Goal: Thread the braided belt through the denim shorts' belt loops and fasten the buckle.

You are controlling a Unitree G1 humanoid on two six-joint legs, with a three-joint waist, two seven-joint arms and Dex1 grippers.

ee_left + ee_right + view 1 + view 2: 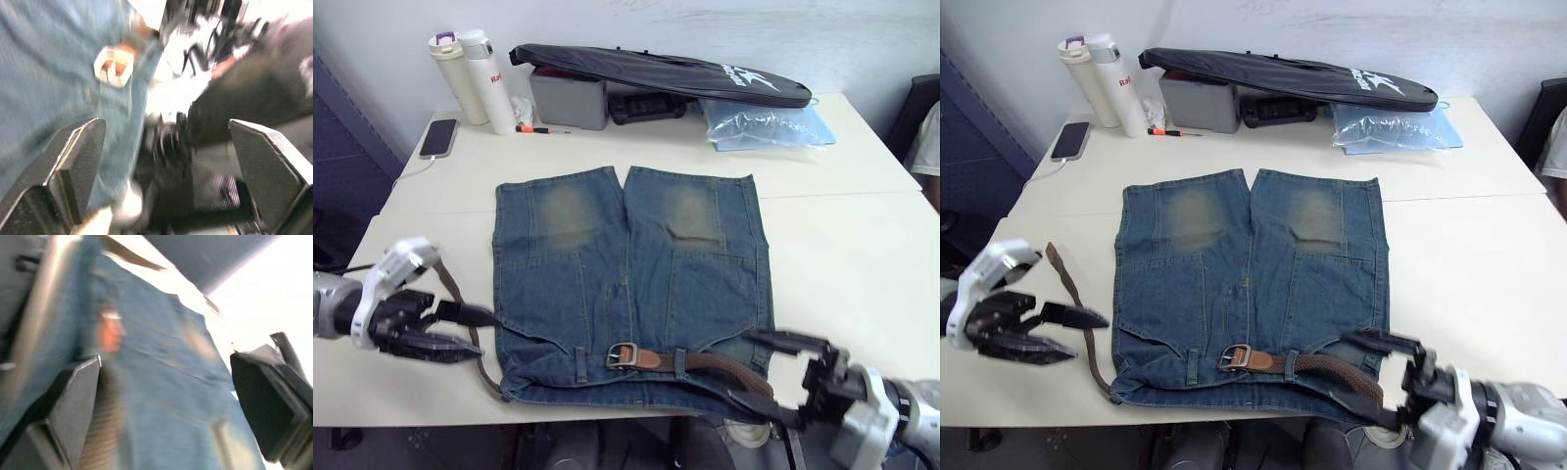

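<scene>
Braided brown woven belt (pixel 705 362) with darker leather ends lies along the near waistband of the blue denim shorts (pixel 631 284), which are spread flat on the cream table (pixel 842 245) with the faded yellowish legs pointing far and the waist near. At the far left of the scene, the left gripper (pixel 460 330) hovers just left of the shorts' near left corner, its two black fingers parted and holding nothing; the left wrist view shows the wide gap between its pads (pixel 80 161). One leather end of the belt (pixel 1062 279) emerges from that corner and curves across the table beside this gripper. Toward the centre of the waistband, the small silver rectangular buckle (pixel 623 354) rests on the denim, with the woven strap running rightward from it under a blue denim belt loop (pixel 679 362). At the near right, the right gripper (pixel 773 377) is spread wide around the shorts' near right corner, where the strap ends; whether it touches the belt cannot be told. Along the far edge stand two white bottles (pixel 475 78), a phone (pixel 438 137), a grey box (pixel 568 98), a long black bag (pixel 666 70) and a clear blue plastic bag (pixel 764 125).
</scene>
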